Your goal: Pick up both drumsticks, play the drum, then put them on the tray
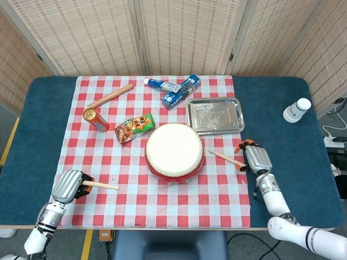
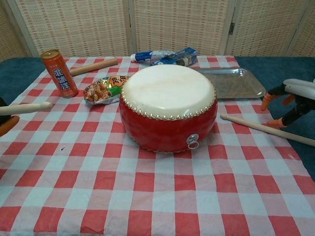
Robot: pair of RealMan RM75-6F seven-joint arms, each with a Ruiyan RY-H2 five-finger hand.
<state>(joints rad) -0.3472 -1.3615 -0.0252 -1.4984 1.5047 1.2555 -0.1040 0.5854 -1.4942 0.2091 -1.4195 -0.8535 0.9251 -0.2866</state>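
While the left hand [image 1: 69,185] grips one drumstick [image 1: 100,186] at the near left of the checked cloth [image 1: 162,200], the stick lies almost level, its tip pointing right toward the drum [image 1: 174,151]. Farther back on the left stand an orange can [image 1: 95,119] and a wooden rolling pin [image 1: 110,96], with a snack packet [image 1: 134,128] just left of the drum. The red drum sits at the middle of the cloth. Behind it lie a toothpaste tube [image 1: 162,84] and a blue box [image 1: 181,91], and to the right the metal tray [image 1: 214,115]. The second drumstick [image 1: 223,157] lies on the cloth right of the drum; the right hand [image 1: 256,158] hangs over its far end, fingers spread, orange fingertips [image 2: 266,102] just above it. A white cup [image 1: 297,110] rests far right.
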